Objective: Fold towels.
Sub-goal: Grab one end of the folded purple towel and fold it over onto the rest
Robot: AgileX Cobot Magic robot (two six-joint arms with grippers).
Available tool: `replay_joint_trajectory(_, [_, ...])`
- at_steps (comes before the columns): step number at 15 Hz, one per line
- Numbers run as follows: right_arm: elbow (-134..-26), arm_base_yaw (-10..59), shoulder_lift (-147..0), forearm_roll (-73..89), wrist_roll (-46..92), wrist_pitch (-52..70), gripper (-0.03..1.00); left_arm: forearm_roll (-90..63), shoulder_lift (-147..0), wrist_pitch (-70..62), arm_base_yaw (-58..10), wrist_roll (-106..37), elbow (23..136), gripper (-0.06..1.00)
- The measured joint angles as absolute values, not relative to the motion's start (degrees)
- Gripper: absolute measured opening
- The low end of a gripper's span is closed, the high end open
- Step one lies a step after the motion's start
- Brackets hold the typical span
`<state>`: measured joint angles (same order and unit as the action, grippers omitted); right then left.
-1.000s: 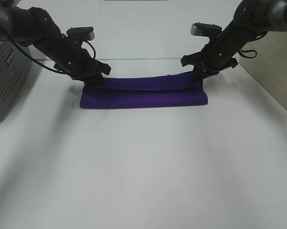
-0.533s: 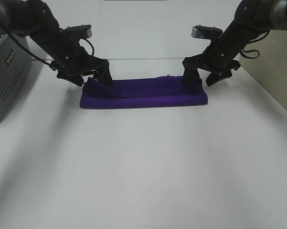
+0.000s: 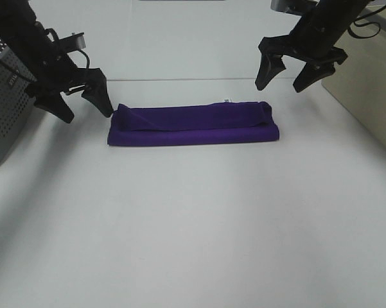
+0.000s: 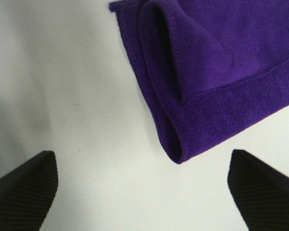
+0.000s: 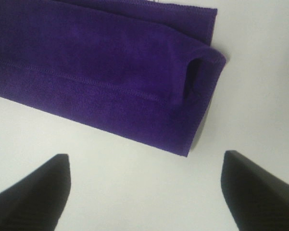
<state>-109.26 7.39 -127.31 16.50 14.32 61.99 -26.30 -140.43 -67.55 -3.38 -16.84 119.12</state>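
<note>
A deep purple towel [image 3: 193,124] lies folded into a long narrow strip on the white table, with a small white tag [image 3: 227,100] on its far edge. My left gripper [image 3: 85,106] is open and empty, raised just left of the towel's left end [image 4: 202,77]. My right gripper [image 3: 282,81] is open and empty, raised above and behind the towel's right end [image 5: 134,82]. Both wrist views show the black fingertips [image 4: 24,185] [image 5: 259,187] spread wide with nothing between them.
A grey perforated box [image 3: 3,96] stands at the table's left edge beside the left arm. A beige surface [image 3: 372,96] borders the table on the right. The white table [image 3: 193,224] stretches toward the front.
Both grippers let go of the towel's top fold, opened wide and lifted up and outward. The left moved left, the right moved up and right. The fold now rests on the towel.
</note>
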Motion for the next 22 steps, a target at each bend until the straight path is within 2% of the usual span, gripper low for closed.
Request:
replay_joint_trajectory(5, [-109.26, 7.39, -127.31, 16.33, 13.92, 63.94, 0.83, -34.15, -144.73, -68.47, 0.11, -20.05, 119.29, 0.88])
replay_joint_trajectory(9, [-109.26, 7.39, -127.31, 16.33, 13.87, 64.23, 0.83, -39.36, -146.68, -68.93, -0.11, -20.17, 120.32, 0.88])
replay_joint_trajectory(12, [-109.26, 7.39, -127.31, 16.33, 13.46, 65.32, 0.83, -43.26, -148.11, -69.04, -2.81, -20.17, 121.07, 0.87])
replay_joint_trajectory(17, [-109.26, 7.39, -127.31, 16.33, 13.35, 67.04, 0.83, -46.64, -150.46, -65.15, -8.19, -17.13, 123.24, 0.73])
replay_joint_trajectory(20, [-109.26, 7.39, -127.31, 16.33, 13.06, 67.38, 0.83, -46.58, -150.46, -64.97, -8.19, -17.02, 123.24, 0.71])
replay_joint_trajectory(21, [-109.26, 7.39, -127.31, 16.33, 13.01, 68.01, 0.83, -46.47, -150.52, -64.74, -8.19, -16.96, 123.24, 0.67])
replay_joint_trajectory(22, [-109.26, 7.39, -127.31, 16.33, 13.01, 68.75, 0.83, -45.89, -150.63, -64.11, -8.19, -16.90, 123.24, 0.59])
